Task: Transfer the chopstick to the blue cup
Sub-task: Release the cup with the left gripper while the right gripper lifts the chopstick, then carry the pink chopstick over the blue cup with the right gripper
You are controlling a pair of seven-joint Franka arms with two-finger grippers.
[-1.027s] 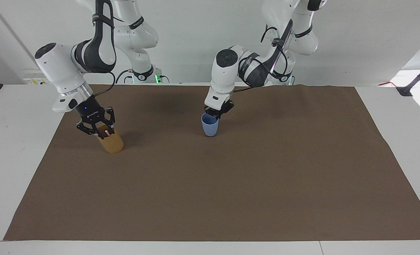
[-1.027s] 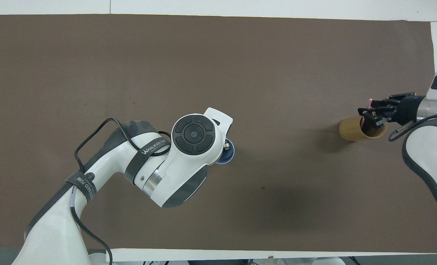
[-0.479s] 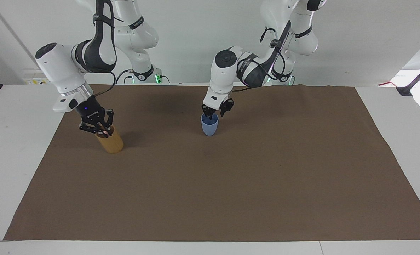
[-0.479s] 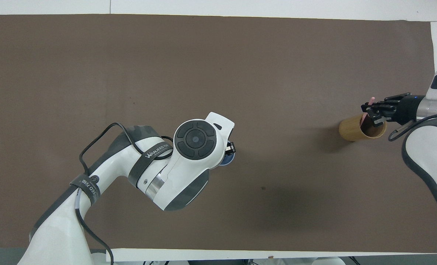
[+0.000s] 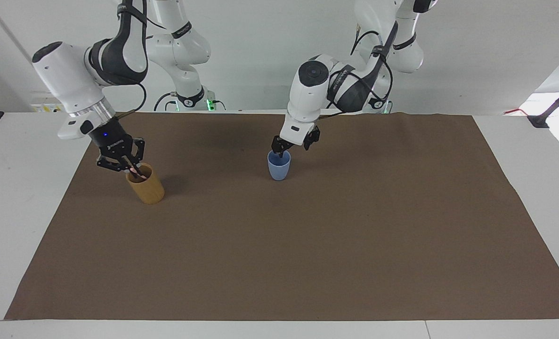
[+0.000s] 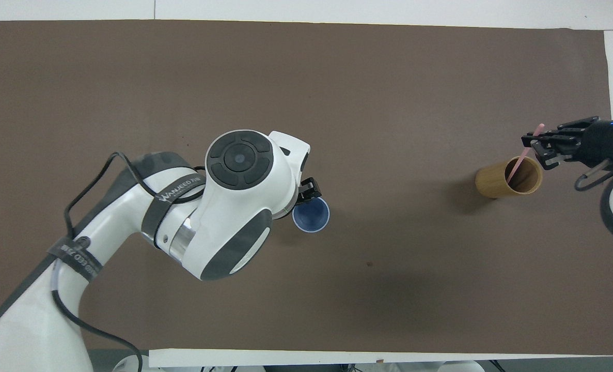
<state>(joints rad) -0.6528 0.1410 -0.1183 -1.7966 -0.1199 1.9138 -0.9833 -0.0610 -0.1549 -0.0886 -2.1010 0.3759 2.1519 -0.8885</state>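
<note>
The blue cup (image 5: 279, 167) stands upright on the brown mat (image 5: 307, 245), about midway between the two arms; it also shows in the overhead view (image 6: 311, 215). My left gripper (image 5: 294, 143) is open just above the cup's rim and holds nothing; in the overhead view (image 6: 306, 191) the wrist mostly hides it. My right gripper (image 5: 127, 165) is shut on a pink chopstick (image 6: 522, 156) over the tan cup (image 5: 146, 187). The chopstick is tilted, with its lower end still inside the tan cup (image 6: 507, 181).
The brown mat (image 6: 337, 93) covers most of the white table (image 5: 25, 197). The tan cup stands toward the right arm's end of the table, about as near the robots as the blue cup.
My left gripper has opened, let go of the blue cup and risen off it. My right gripper has closed on the chopstick and lifted it partly out of the tan cup.
</note>
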